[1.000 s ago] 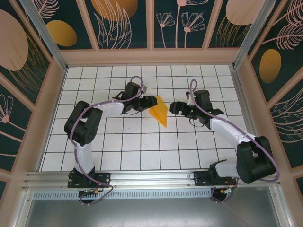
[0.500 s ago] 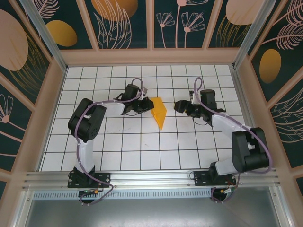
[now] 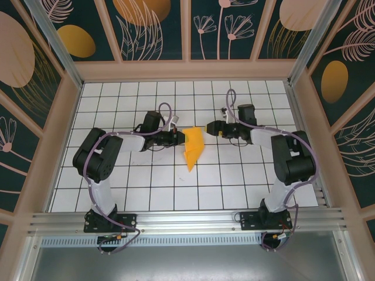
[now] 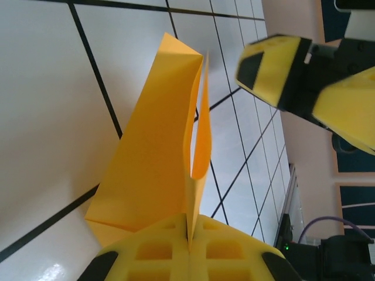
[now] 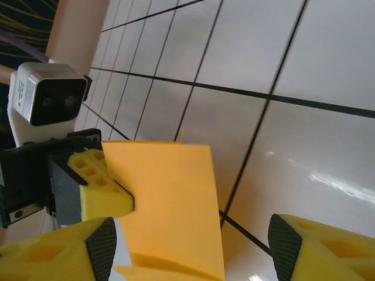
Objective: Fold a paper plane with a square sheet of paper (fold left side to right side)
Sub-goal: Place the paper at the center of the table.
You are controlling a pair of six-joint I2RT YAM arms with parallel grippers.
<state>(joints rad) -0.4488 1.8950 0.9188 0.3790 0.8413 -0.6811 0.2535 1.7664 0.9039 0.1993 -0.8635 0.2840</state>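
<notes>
Near the middle of the white tiled table [image 3: 234, 181], the thin orange-yellow folded sheet of paper [image 3: 192, 146] is held partly raised, with its pointed end turned toward the arm bases. One edge is pinched flat between the closed fingers of the left gripper [image 4: 188, 249]. The right gripper [image 3: 210, 128] is spread open just beside the opposite edge, and nothing is gripped by it. If that edge is seized off-centre or pulled against the left grip, the sheet could be torn or crumpled. If the splayed layers are pressed down unaligned, a crooked crease is likely.
</notes>
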